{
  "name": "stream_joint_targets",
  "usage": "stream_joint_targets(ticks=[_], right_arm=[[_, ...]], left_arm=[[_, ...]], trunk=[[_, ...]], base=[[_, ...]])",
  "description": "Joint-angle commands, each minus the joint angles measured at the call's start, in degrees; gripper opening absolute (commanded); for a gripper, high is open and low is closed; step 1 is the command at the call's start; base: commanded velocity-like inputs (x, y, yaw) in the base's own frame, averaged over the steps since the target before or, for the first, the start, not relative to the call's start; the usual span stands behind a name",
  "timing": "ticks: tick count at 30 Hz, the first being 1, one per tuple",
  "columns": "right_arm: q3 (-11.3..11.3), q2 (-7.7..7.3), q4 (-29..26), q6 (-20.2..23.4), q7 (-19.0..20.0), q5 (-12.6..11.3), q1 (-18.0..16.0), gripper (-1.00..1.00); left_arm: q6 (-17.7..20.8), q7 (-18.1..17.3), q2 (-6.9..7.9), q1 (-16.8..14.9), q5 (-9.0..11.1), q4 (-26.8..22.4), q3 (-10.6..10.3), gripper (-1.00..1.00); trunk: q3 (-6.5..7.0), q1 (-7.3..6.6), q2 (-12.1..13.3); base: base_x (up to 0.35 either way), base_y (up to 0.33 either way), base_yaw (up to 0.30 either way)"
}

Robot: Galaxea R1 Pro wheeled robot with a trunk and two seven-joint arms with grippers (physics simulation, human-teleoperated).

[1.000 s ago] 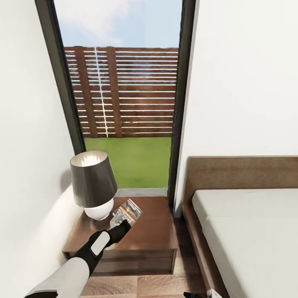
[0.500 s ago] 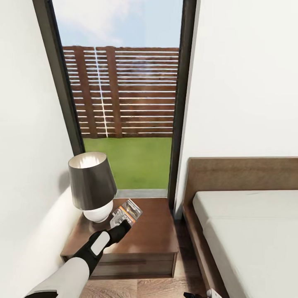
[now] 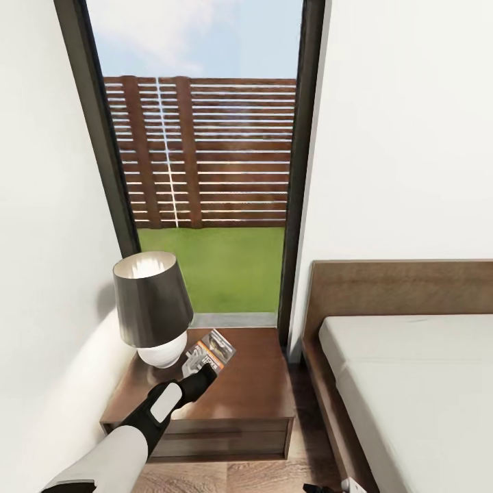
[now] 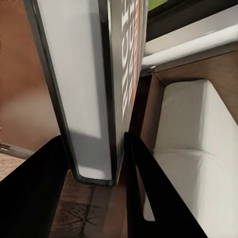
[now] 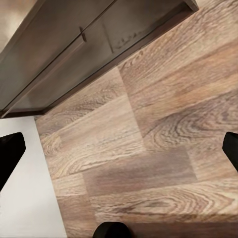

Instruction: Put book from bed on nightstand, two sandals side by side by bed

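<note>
- The left gripper (image 3: pixel 203 372) is clamped on the book (image 3: pixel 211 352), which sits tilted just above the nightstand (image 3: pixel 253 390), beside the lamp (image 3: pixel 152 308)
- Judged well done: lower until the book lies flat on the wood under the gripper, away from the lamp base, then open
- The left arm reaches forward and slightly down over the nightstand's front edge
- The right gripper (image 5: pixel 119 148) hangs wide open over the wood floor (image 5: pixel 163 139), near the bed (image 3: pixel 411 383)
</note>
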Motion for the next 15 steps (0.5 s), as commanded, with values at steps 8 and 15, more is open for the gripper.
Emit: stream_joint_targets(ticks=[8,15], right_arm=[[-0.11,0.01,0.14,0.06,-0.18,-0.56,-0.07,1.00],[-0.17,0.06,0.14,-1.12,-0.33,-0.81,-0.05,1.00]], left_arm=[[0.27,-0.10,-0.04,-0.03,0.27,-0.04,0.34,-1.00],[0.48,-0.03,-0.02,-0.03,0.27,-0.05,0.34,-1.00]], trunk=[[-0.06,-0.01,-0.03],[-0.06,-0.01,-0.03]], base=[[0.000,0.000,0.000],[0.000,0.000,0.000]])
